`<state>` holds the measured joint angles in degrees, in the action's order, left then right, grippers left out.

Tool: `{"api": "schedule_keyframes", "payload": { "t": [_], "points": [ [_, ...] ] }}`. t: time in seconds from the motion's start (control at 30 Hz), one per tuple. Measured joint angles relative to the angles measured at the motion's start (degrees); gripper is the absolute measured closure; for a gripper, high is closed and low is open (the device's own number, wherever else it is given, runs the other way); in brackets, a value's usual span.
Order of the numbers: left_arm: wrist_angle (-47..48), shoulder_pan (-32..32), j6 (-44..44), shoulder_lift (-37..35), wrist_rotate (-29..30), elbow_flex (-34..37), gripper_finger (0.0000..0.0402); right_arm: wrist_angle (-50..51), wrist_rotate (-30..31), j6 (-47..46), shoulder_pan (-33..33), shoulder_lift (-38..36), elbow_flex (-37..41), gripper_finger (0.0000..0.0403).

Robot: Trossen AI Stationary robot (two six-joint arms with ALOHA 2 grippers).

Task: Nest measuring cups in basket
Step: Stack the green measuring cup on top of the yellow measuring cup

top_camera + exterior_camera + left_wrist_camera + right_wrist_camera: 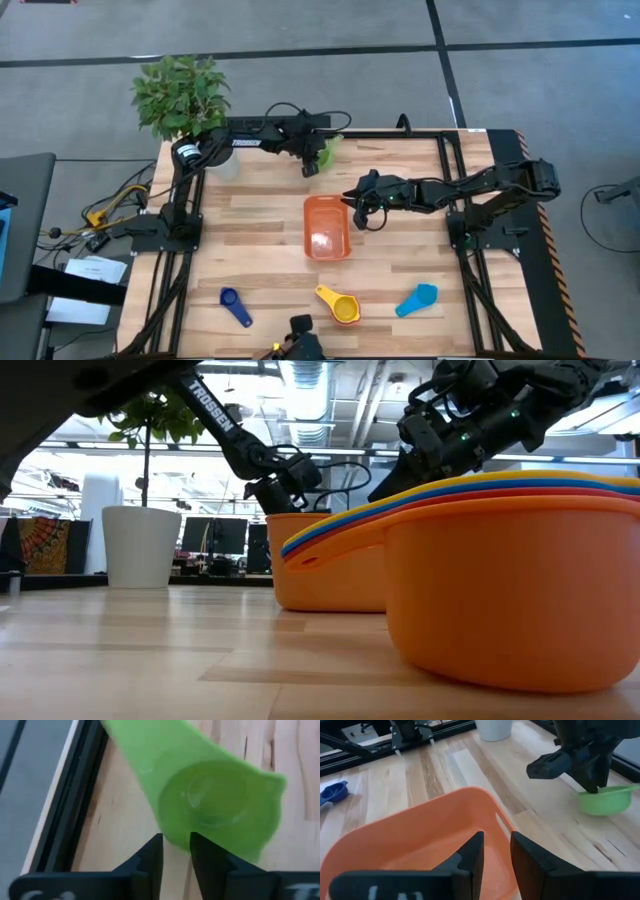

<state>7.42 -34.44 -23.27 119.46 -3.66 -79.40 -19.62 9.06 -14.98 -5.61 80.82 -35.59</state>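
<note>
The green measuring cup point(331, 149) sits on the table near the far edge, and my left gripper point(310, 167) comes down on it and is still closing at its rim. The orange basket point(309, 230) rests mid-table, and my right gripper point(358, 208) is shut on it at its far right corner. Near the front edge lie a dark blue cup point(236, 305), a nested stack with a yellow cup on top point(341, 306), and a light blue cup point(417, 300). My left gripper's fingers are at the green cup's rim point(176, 839), with nothing pinched between them yet. The fingers slant down from above. The cup's bottom point(600, 810) rests on the table. My right gripper has the basket's rim point(506, 827) running into the gap between its fingers, at the far right corner. It comes nearly level from the table's right. The fingers hide the contact itself. The basket rests on the table.
A white plant pot point(140, 545) with a leafy plant point(181, 94) stands at the far left corner. Black frame rails run along the table's far, left and right edges. Bare wood lies between the basket and the cups at the front.
</note>
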Motion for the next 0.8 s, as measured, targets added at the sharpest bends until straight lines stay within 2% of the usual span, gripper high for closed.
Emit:
{"api": "schedule_keyframes", "payload": {
  "t": [0.27,0.47,0.7,0.8],
  "points": [
    [0.8,0.0,0.5,0.0,0.3,0.0,0.0395,0.2,0.0,-0.5,0.4,0.0,0.0,0.0284],
    [1.9,0.1,1.0,0.0,0.6,0.0,0.0399,0.3,0.0,-0.6,0.4,0.0,0.0,0.0284],
    [6.6,1.1,1.4,-2.8,7.1,0.0,0.0401,0.3,0.0,-1.2,1.4,0.0,0.0,0.0284],
    [6.3,1.7,2.9,-4.5,6.5,0.0,0.0401,0.1,0.0,-1.6,1.9,0.0,0.0,0.0284]
  ]
}}
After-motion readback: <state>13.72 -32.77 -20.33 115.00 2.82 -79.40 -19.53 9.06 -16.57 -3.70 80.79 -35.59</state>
